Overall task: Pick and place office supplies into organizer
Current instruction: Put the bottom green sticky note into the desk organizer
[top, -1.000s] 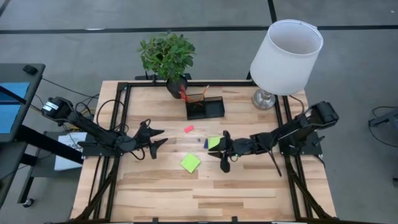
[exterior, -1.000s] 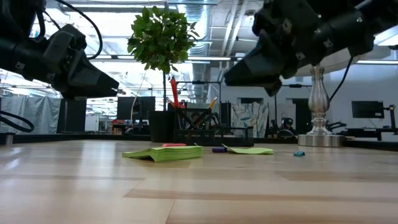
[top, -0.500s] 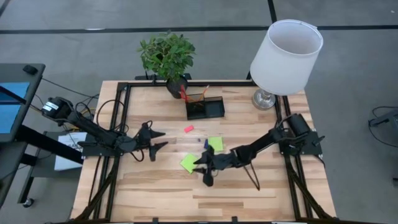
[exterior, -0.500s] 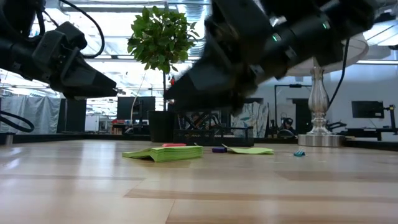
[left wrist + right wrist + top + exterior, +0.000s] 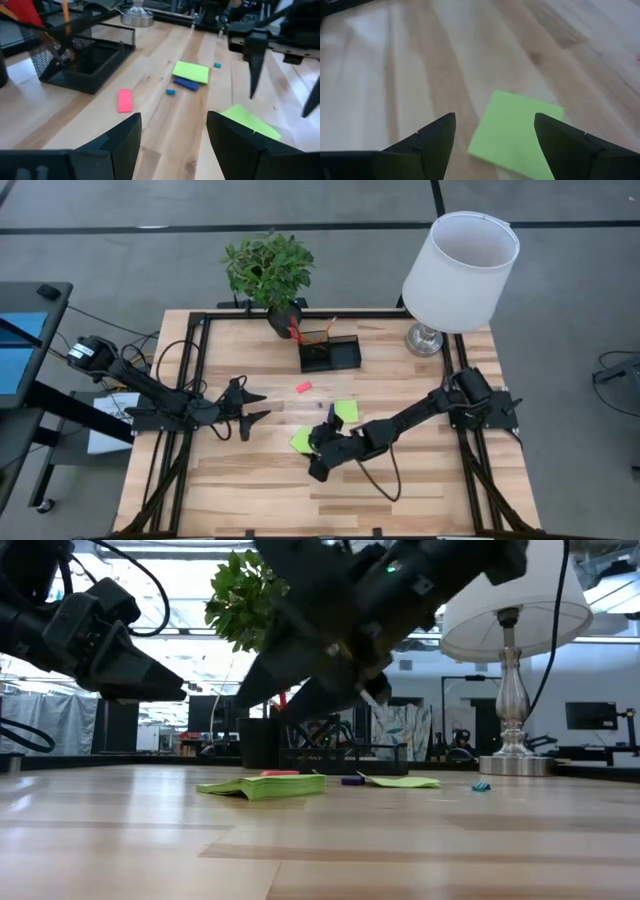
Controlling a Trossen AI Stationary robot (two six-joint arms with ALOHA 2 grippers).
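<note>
Two lime-green sticky-note pads are seen on the wooden table (image 5: 250,490): the nearer pad (image 5: 303,442) lies towards the middle, and the farther pad (image 5: 346,411) lies beyond it, closer to the organizer (image 5: 330,352). The right gripper (image 5: 317,460) is held a little above the right part of the nearer pad, with its fingers (image 5: 432,137) spread wide and nothing between them; in the right wrist view the pad (image 5: 517,132) is framed between the two fingers without being touched. The left gripper (image 5: 252,406) is held above the table's left half, well apart from the pads, with its fingers (image 5: 122,142) likewise parted and empty. The dark organizer is placed at the far edge of the table, between a potted plant (image 5: 268,270) and a lamp (image 5: 458,272), with orange pencils (image 5: 322,330) standing in its taller section. A pink piece (image 5: 303,387) and a small blue piece (image 5: 171,92) are left on the wood between the organizer and the pads.
</note>
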